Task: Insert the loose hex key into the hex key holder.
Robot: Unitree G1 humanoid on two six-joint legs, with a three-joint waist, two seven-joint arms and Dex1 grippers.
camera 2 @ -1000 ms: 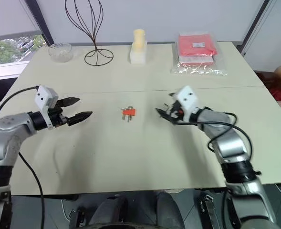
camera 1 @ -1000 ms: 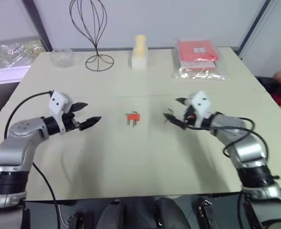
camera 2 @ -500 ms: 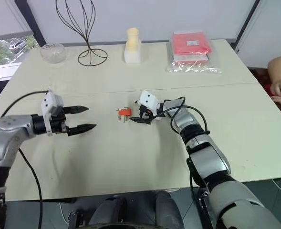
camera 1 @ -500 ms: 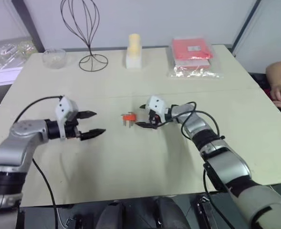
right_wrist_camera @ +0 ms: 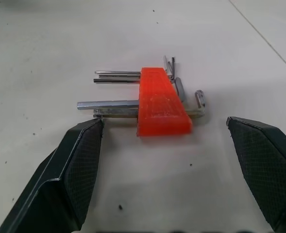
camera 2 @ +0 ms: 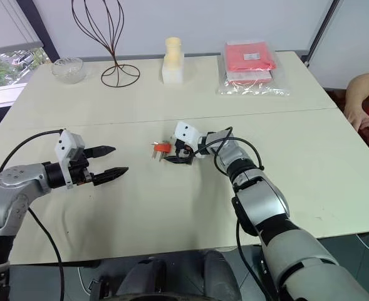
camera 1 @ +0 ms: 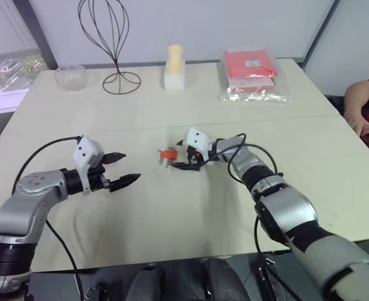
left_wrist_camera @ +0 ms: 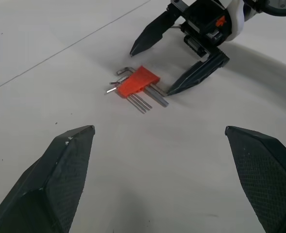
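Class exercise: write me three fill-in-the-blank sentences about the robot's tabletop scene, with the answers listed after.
1. The hex key holder is coloured ____.
2. The right gripper has its fingers ____ on either side of the holder.
3. The left gripper holds ____.
Answers: red-orange; open; nothing

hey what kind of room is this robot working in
Probably an office or lab test space, not a workshop: a plain pale table beside a window carries staged props like a wire stand, a glass bowl and a red packet.
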